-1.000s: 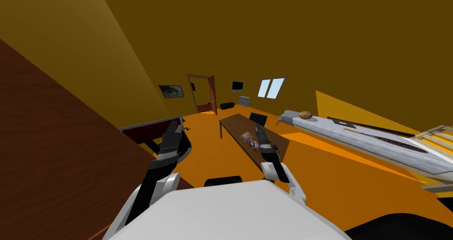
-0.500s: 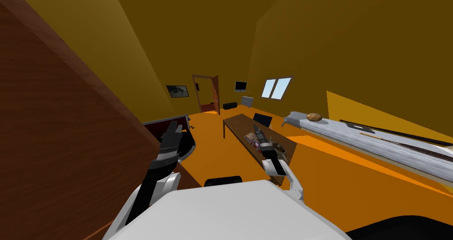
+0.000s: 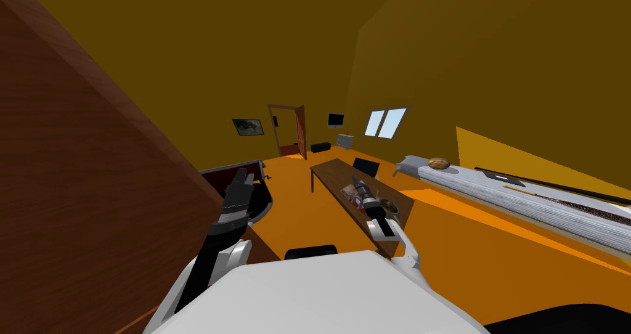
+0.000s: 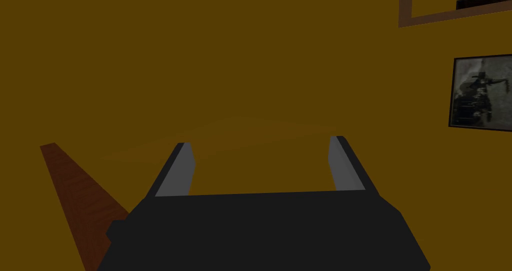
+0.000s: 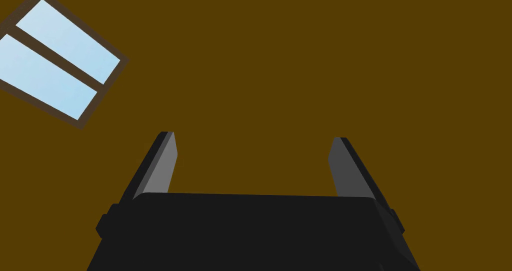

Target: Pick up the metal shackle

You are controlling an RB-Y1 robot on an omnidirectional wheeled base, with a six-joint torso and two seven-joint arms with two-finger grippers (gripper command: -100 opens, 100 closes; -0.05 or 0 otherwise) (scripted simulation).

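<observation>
A long brown table (image 3: 325, 171) stands ahead on the orange floor. On it, beside my right forearm, lies a small greyish ring-shaped thing (image 3: 389, 206), perhaps the shackle; it is too small to tell. A coloured packet (image 3: 349, 192) lies near it. My right gripper (image 3: 355, 180) is raised above the table, and in the right wrist view its fingers (image 5: 161, 165) stand wide apart with nothing between them. My left gripper (image 3: 241, 175) is raised at the left, open and empty (image 4: 259, 158).
A large brown wooden panel (image 3: 74, 182) rises close on my left. A dark rounded seat (image 3: 264, 202) sits below the left gripper. A long grey bench (image 3: 493, 191) with a brown loaf (image 3: 438, 162) runs along the right. Beyond are an open door (image 3: 296, 132) and a window (image 3: 385, 122).
My head view has swung, so the wooden panel takes up more of the left. The right forearm has sunk a little over the table. Both grippers stay open.
</observation>
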